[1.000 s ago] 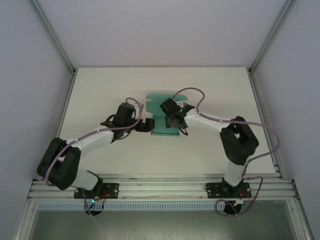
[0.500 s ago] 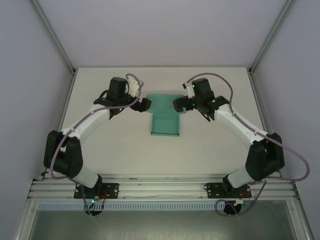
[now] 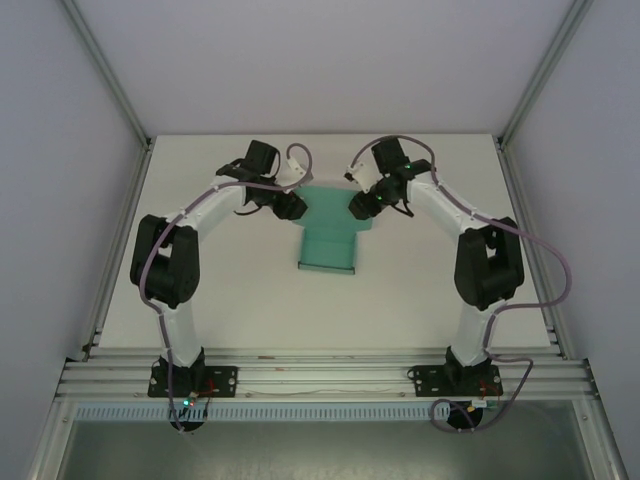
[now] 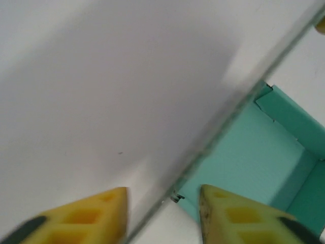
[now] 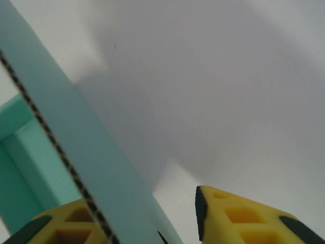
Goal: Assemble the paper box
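Paper box (image 3: 328, 235), a teal-green T-shaped sheet of corrugated card, lies partly folded at the white table's (image 3: 420, 290) far centre. Left gripper (image 3: 289, 206) and right gripper (image 3: 361, 203) straddle its side flaps, jaws narrowly apart. Whether either one touches the card is hard to make out.

Paper box (image 3: 328, 235) teal-green, centre of top view. Its cut edge in rt wrist view carries a black-and-white dashed stripe, upper left to bottom. Surface (image 3: 420, 290) plain white w/ soft grey shadows. Left tool (image 3: 290, 207) and right tool (image 3: 358, 203) black from above; up close, fingers (image 4: 91, 218) yellow w/ dark grey tips. Arms (image 3: 440, 205) white, black joints; cables (image 3: 297, 153) pale purple.
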Controlling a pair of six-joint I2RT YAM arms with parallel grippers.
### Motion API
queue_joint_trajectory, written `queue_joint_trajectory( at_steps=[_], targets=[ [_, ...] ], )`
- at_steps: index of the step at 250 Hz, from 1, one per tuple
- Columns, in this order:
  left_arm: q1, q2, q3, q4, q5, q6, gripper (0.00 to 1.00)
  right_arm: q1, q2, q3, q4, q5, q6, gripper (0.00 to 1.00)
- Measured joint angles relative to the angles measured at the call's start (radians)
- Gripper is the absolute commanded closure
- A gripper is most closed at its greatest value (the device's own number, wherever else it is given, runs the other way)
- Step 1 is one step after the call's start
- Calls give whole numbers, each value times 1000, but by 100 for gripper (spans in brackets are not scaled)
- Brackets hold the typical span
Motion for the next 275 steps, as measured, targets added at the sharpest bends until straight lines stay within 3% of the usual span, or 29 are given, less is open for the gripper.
queue_joint_trajectory(
  at_steps=[8,37,124,158,202,237,275],
  targets=[
    [1,0,0,-1,2,2,100,-2,0,3,-11,2,-3,65],
    [-8,-2,1,-1,-2,-4,100,-8,0,8,-36,19,-18,77],
    [-34,-105,-124,113,-108,-134,100,-5,-5,30,-73,0,5,100],
    [-69,-155,-163,177,-222,-253,100,14,-21,21,-8,48,176,100],
    [-131,-163,-177,247,-414,-468,100,102,-72,-42,100,242,450,95],
    [-145,-145,-189,299,-501,-614,100,175,-70,-47,129,391,657,93],
    [-180,-132,-201,366,-571,-741,100,187,-63,-84,213,484,878,96]
  ],
)
